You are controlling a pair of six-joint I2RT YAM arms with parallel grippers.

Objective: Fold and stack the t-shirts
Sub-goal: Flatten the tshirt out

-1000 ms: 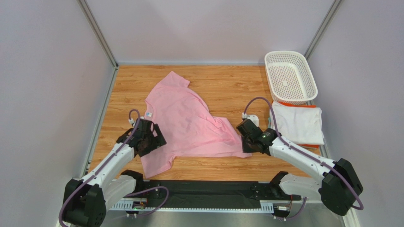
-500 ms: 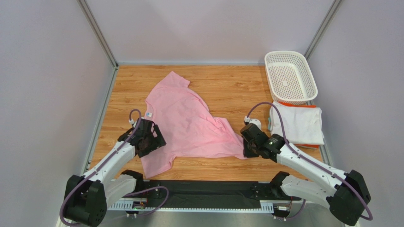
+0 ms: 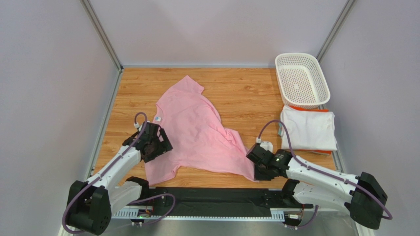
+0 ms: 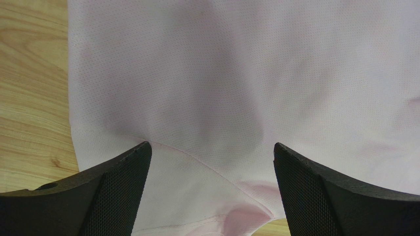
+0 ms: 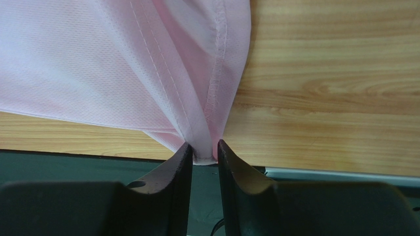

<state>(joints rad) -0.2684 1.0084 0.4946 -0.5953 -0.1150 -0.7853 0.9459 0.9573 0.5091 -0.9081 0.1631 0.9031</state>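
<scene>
R gripper (image 5: 203, 150) pinches pink t-shirt (image 3: 197, 132) corner at near edge of bench (image 3: 246, 88), prob. to pull it flat; L gripper (image 4: 212, 153), jaws spread, hangs over cloth toward left edge.

- Pink t-shirt (image 3: 197, 130): plain light pink, fine-mesh knit. It is lying spread but rumpled across the middle of the wooden table (image 3: 236, 88), with one sleeve pointing toward the far side. A small label (image 3: 157, 118) is showing near its left edge.
- Near-right hemmed corner of the pink t-shirt: it is being pinched between the fingers of the right gripper (image 5: 203, 150) at the table's near edge, and the cloth is gathering into folds that are running toward that corner.
- White t-shirt (image 3: 309, 129): it is lying folded into a rough rectangle at the right side of the table, just on the near side of the basket (image 3: 296, 55). Orange trim is showing along its far and near edges.
</scene>
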